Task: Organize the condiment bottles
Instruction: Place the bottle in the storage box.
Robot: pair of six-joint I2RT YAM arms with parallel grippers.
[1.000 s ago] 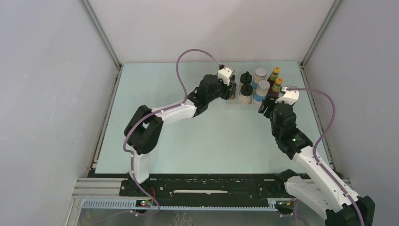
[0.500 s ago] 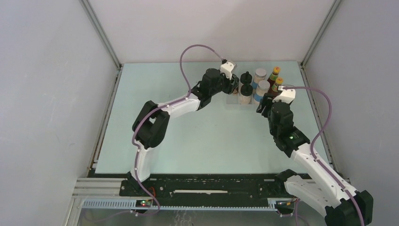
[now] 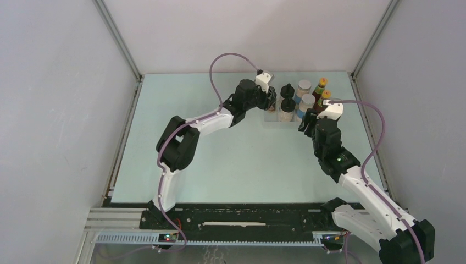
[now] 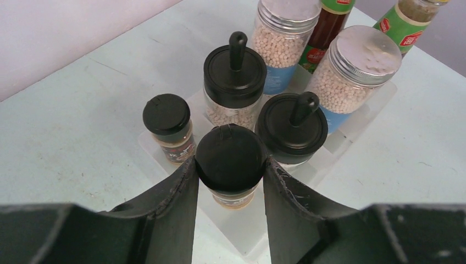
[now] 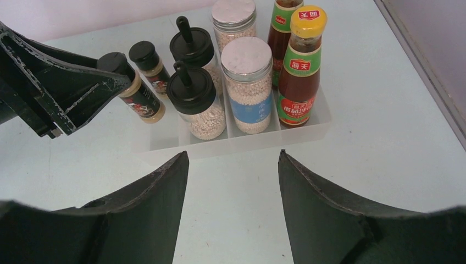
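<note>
Left tool (image 4: 229,165) around tiny dark jar (image 4: 231,154)

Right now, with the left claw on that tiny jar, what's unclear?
The held tiny jar: left wrist view, base only partly visible below its lid, between the left claw's fingers; contact with the tray unclear.
The far sauce bottle: right wrist view, cap cut off by the top edge.
The other tiny jar: top external view, hidden behind the left arm.

One tiny jar (image 4: 231,158) between jaws of our left gripper (image 4: 229,171), twin (image 4: 166,116) just left, other bottles (image 4: 234,71) behind in tray (image 4: 336,144)
</note>
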